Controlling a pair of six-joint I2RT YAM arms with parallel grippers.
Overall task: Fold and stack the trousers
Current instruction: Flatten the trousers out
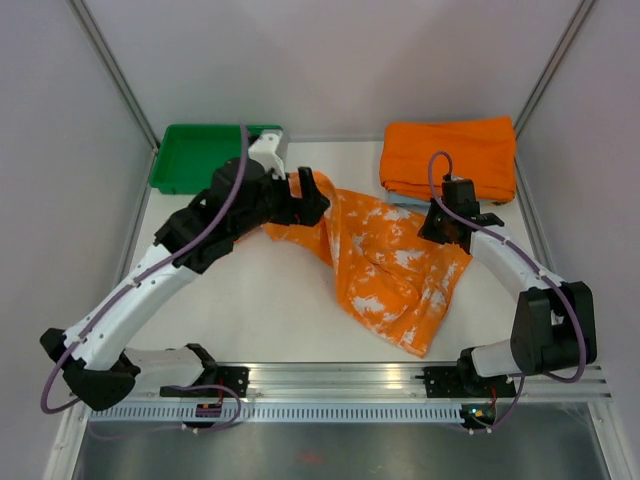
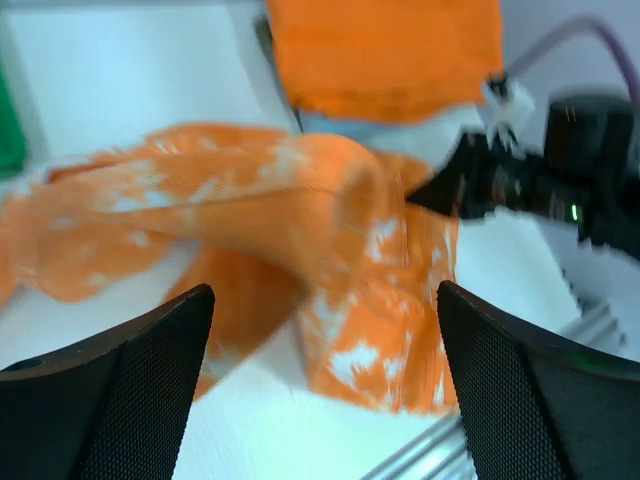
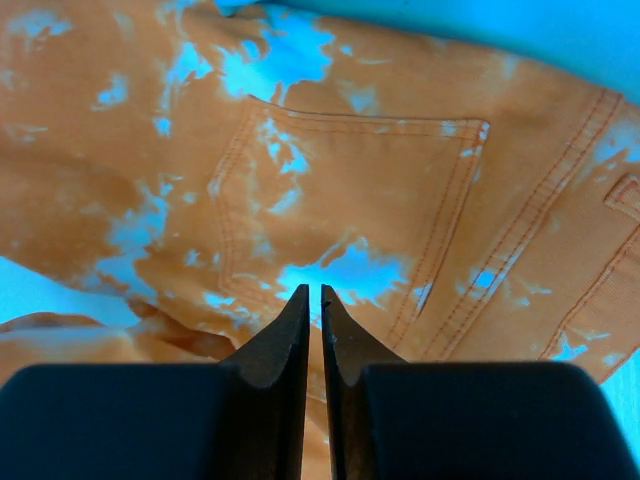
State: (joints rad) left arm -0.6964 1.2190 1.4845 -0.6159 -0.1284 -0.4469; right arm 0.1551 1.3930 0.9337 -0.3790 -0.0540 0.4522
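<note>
The trousers [image 1: 390, 265], orange with white splashes, lie crumpled across the middle of the table. My left gripper [image 1: 318, 195] is at their upper left end. In the left wrist view it [image 2: 325, 300] is wide open with nothing between the fingers, and the trousers [image 2: 340, 220] lie blurred just beyond them. My right gripper [image 1: 445, 228] is over their upper right edge. In the right wrist view it [image 3: 314, 290] is shut to a thin slit above a back pocket of the trousers [image 3: 340, 170], with no cloth bunched at the tips.
A plain orange folded cloth [image 1: 450, 150] lies at the back right with a light blue cloth [image 2: 340, 122] under its near edge. A green tray [image 1: 190, 160] stands at the back left. An aluminium rail [image 1: 330, 380] runs along the near edge. Grey walls enclose the table.
</note>
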